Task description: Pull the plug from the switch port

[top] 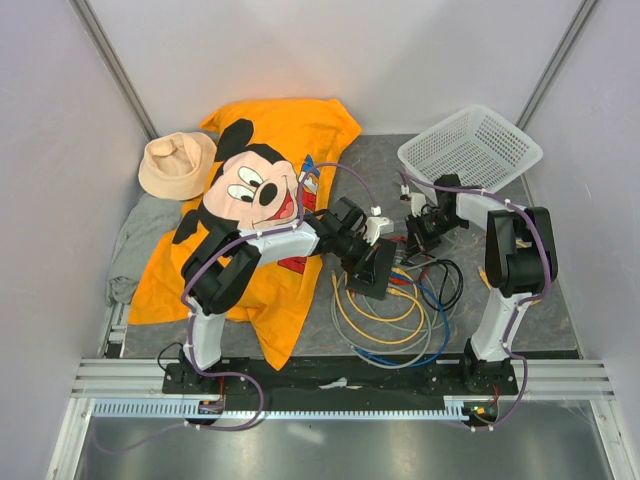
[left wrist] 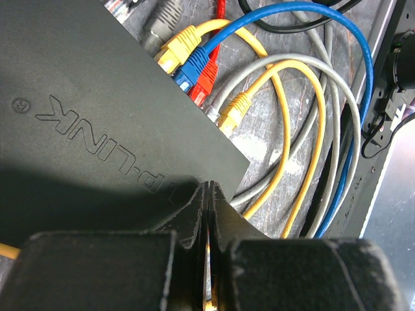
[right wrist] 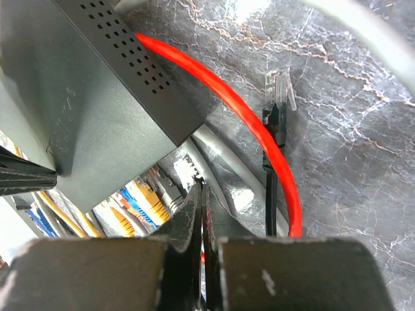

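Note:
The black switch [top: 380,268] lies mid-table; in the left wrist view [left wrist: 97,97] it carries a TP-LINK logo. A grey plug [left wrist: 165,23], a yellow plug [left wrist: 174,50], a blue plug [left wrist: 192,68], a red plug [left wrist: 204,81] and a second yellow plug [left wrist: 233,110] sit along one long edge. My left gripper [left wrist: 207,184] is shut, its tips at the switch's near corner. My right gripper [right wrist: 200,186] is shut, just off the switch's [right wrist: 84,84] vented corner, beside a red cable [right wrist: 246,110] and a grey cable. A loose clear plug [right wrist: 280,87] on a black cable lies on the mat.
Loops of yellow, grey, blue and black cable [top: 400,320] lie in front of the switch. A white mesh basket [top: 470,145] stands at the back right. An orange Mickey shirt [top: 280,130], a beige hat [top: 175,165] and a grey cloth [top: 135,245] cover the left side.

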